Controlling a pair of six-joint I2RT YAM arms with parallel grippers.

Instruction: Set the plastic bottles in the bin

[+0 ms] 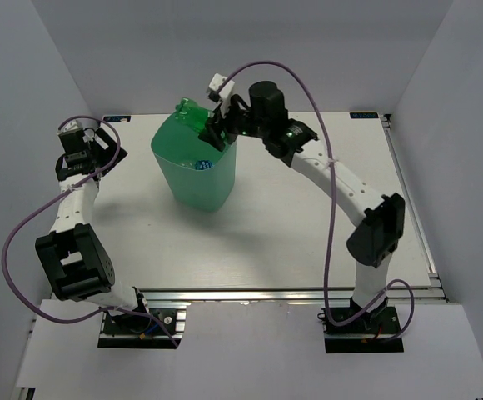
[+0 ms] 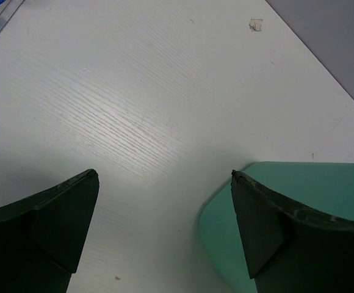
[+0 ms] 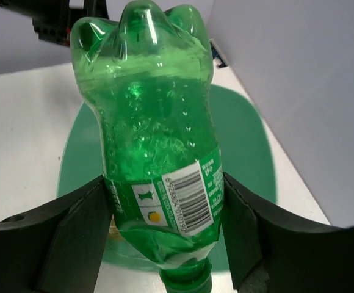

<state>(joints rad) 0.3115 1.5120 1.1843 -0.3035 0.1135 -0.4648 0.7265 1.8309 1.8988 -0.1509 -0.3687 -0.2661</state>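
Bin (image 1: 196, 190) holds a blue-white item (image 1: 201, 163); right claw (image 1: 214, 132) releases green bottle (image 3: 158, 134) above.

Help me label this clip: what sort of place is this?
Probably a robotics lab cell: white panels wall in a white table edged with aluminium rail.

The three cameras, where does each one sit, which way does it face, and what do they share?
Top external: above and behind the bases, looking down on the table; both arms show whole.
Left wrist: on the left arm, facing down at bare table; the open left end effector frames the view.
Right wrist: on the right arm, looking along the right end effector, opening to release a green bottle.
Shared: all three show the bin.
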